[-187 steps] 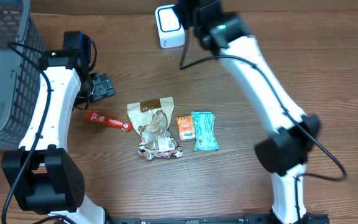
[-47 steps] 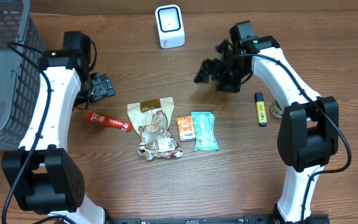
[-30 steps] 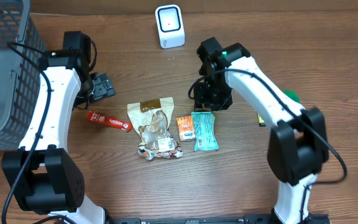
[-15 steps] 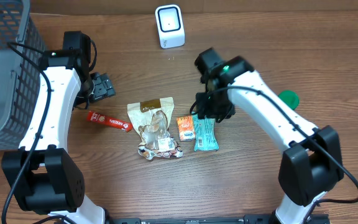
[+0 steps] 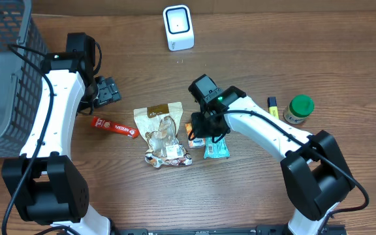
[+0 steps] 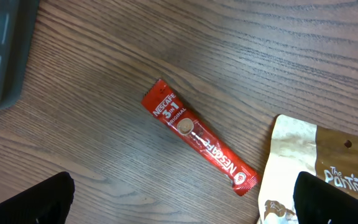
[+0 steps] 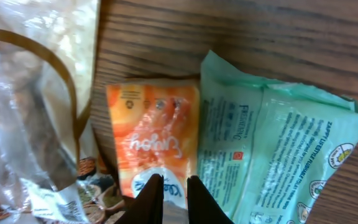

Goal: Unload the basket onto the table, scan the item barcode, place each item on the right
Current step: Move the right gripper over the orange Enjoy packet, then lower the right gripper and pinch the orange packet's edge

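Observation:
A white barcode scanner (image 5: 177,27) stands at the table's back. An orange sachet (image 7: 154,134) lies flat between a clear snack bag (image 7: 30,106) and a teal wipes packet (image 7: 278,155). My right gripper (image 7: 174,182) is just above the sachet, its fingers nearly together and holding nothing. From overhead, that gripper (image 5: 204,125) covers most of the sachet (image 5: 192,134). My left gripper (image 6: 182,193) hangs wide open and empty over bare wood near a red coffee stick (image 6: 197,140).
A grey wire basket (image 5: 2,72) fills the left edge. A green-lidded jar (image 5: 298,109) and a yellow highlighter (image 5: 273,106) sit at the right. The red coffee stick (image 5: 115,127) lies left of the snack bag (image 5: 162,134), the teal packet (image 5: 217,149) right of the sachet.
My right arm swung left and down over the orange sachet, and its jaws opened slightly to a narrow gap. The jar and highlighter came back into view. The left arm stayed still.

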Controlling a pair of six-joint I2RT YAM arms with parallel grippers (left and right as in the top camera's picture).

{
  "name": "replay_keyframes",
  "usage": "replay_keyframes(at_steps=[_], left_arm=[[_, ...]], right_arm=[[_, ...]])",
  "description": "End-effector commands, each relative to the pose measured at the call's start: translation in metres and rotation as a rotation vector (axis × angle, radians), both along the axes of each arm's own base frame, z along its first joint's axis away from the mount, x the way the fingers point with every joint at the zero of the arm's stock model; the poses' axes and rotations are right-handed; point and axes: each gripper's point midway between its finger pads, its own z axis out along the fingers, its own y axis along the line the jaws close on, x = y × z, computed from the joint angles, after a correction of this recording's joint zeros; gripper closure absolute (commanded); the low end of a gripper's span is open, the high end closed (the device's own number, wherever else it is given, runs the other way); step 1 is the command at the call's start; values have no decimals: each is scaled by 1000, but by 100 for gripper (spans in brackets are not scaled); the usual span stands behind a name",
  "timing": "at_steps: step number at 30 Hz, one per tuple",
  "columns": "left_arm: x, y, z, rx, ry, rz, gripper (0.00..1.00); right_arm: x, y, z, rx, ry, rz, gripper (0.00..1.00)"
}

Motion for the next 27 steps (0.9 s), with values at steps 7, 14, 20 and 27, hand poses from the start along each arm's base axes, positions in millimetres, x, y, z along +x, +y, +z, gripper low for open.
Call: replay_keyframes(at_steps=[7,14,20,27], left_arm=[[4,-1,4,9,-15,0,0],[3,-1,4,9,-15,0,0],[4,-1,4,9,-15,0,0],[3,-1,4,9,-15,0,0]], right_arm=[[-14,2,-14,34,54,-9,84],[-20,41,-2,214,83,47,84],[-24,49,-7,149,44,-10,84],[-47,70,-7,149,46,67,81]])
